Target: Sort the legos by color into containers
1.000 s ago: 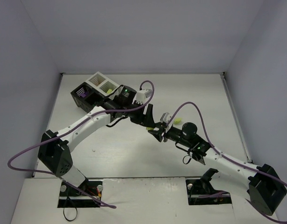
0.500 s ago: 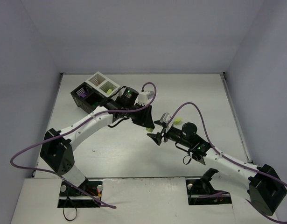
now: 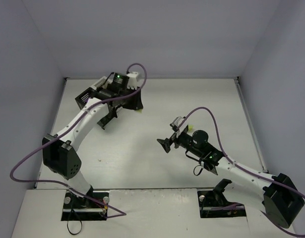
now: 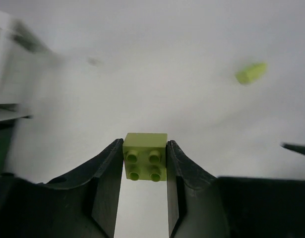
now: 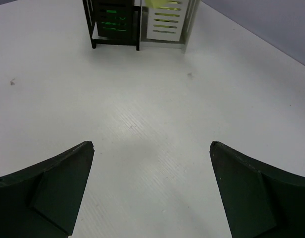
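Note:
My left gripper (image 4: 145, 144) is shut on a lime-green lego (image 4: 145, 156), studs facing the camera, held above the table. In the top view this gripper (image 3: 136, 104) hangs just right of the containers (image 3: 86, 97), which its arm largely covers. A second lime-green lego (image 4: 251, 73) lies on the table farther off; in the top view it lies (image 3: 188, 128) beside the right wrist. My right gripper (image 3: 165, 144) is open over bare table mid-table, nothing between its fingers (image 5: 68, 173). It faces a black bin (image 5: 115, 22) holding green pieces and a white bin (image 5: 167, 20) holding lime ones.
Purple cables loop over both arms. Grey walls close off the table on the left, back and right. The bins stand in the back left corner.
The two grippers met mid-table; my left gripper shut on the lime lego while the right opened wide. The left arm then swung back-left toward the bins with the lego.

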`<state>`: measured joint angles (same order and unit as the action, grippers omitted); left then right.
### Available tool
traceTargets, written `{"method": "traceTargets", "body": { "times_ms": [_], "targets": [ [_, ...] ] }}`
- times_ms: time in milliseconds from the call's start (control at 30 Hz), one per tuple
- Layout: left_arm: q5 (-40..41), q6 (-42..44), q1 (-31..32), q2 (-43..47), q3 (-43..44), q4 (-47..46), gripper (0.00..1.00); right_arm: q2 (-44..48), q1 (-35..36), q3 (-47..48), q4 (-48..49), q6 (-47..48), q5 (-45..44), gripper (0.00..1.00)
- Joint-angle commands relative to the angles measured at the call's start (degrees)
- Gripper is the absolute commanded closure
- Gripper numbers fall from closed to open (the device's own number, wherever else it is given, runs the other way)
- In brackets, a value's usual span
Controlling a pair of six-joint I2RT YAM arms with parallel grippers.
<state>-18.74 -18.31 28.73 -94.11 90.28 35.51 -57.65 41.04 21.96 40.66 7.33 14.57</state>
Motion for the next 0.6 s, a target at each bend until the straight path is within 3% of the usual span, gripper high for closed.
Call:
{"method": "traceTargets", "body": {
  "times_ms": [0, 267, 567],
  "targets": [
    [17.4, 4.0, -4.4, -0.1, 6.2, -1.2, 0.90, 0.3, 0.4, 2.1, 3.6, -1.0, -6.1, 0.00],
    [23.7, 8.2, -13.5, -10.2, 14.6, -8.1, 0.90, 0.3, 0.4, 2.3, 3.1, -1.1, -6.8, 0.00],
    [24.0, 8.8, -15.1, -21.6, 25.5, -4.7, 0.85, 0.3, 0.4, 2.7, 2.4, -1.1, -7.8, 0.00]
  ]
}}
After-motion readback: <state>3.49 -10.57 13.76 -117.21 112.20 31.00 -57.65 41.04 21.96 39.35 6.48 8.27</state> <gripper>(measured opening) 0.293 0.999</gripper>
